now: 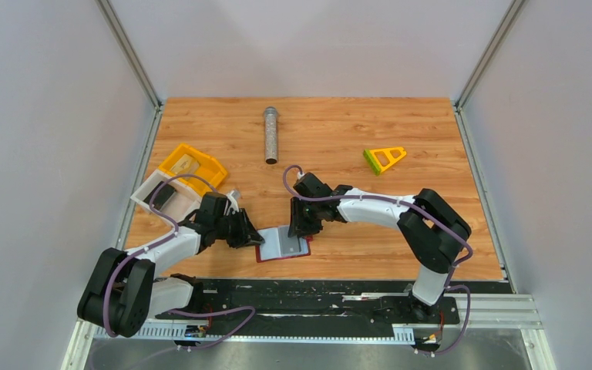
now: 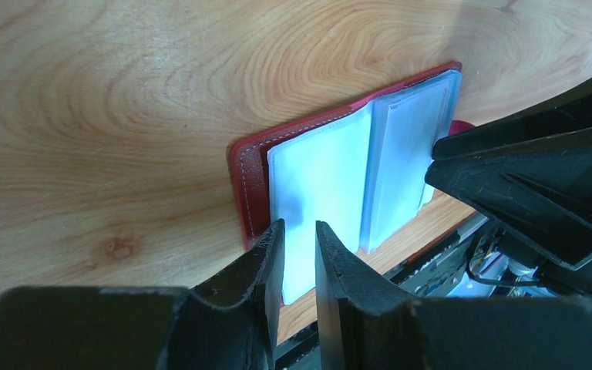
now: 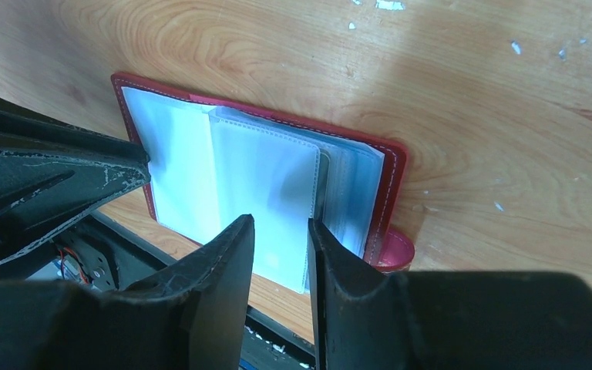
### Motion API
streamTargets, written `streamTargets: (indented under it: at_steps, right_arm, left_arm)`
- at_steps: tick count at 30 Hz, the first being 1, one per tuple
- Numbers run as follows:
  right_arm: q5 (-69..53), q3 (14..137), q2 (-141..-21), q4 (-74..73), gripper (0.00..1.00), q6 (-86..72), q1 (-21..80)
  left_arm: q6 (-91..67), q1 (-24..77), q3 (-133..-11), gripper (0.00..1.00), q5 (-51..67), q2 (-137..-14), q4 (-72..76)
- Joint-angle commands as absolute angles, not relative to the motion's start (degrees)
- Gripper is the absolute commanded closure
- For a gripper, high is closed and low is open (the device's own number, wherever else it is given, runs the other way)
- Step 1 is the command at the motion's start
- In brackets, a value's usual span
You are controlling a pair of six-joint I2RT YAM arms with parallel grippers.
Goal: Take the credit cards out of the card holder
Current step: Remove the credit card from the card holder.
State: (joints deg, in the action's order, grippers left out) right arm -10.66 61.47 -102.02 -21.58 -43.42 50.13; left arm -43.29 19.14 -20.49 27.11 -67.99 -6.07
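Since the card holder (image 1: 282, 245) lies open at the front of the table (image 1: 354, 131) with a credit card showing, probe its pockets (image 3: 262, 177) gently. Left gripper (image 2: 299, 228) and right gripper (image 3: 280, 222) hover over it, jaws narrowly spread, gripping nothing; pin one cover first.

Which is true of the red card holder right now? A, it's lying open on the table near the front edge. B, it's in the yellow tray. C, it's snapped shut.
A: the card holder lies open, pale pockets up, between the left gripper and the right gripper.
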Motion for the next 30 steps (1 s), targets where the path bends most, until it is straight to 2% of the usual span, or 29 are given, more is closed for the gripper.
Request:
streamTargets:
  at_steps: [1, 10, 18, 30]
  right_arm:
    - [-11.72, 62.18, -102.94, -19.45, 0.67, -43.41, 50.55]
    - [-8.65, 62.87, -104.33, -21.61, 0.67, -43.13, 50.47]
    - [-21.34, 61.06, -103.83, -10.91, 0.67, -44.54, 49.95]
    - [-26.1, 60.76, -103.8, -4.44, 0.67, -46.5, 49.92]
  left_arm:
    - [-42.86, 19.34, -19.72, 0.71, 26.83, -68.33, -4.35]
    - [-42.98, 19.34, -19.4, 0.71, 26.96, -67.86, -4.38]
    - [-43.24, 19.34, -19.34, 0.71, 27.25, -68.51, -3.45]
    - [-43.87, 19.32, -19.31, 0.71, 28.12, -69.15, -2.38]
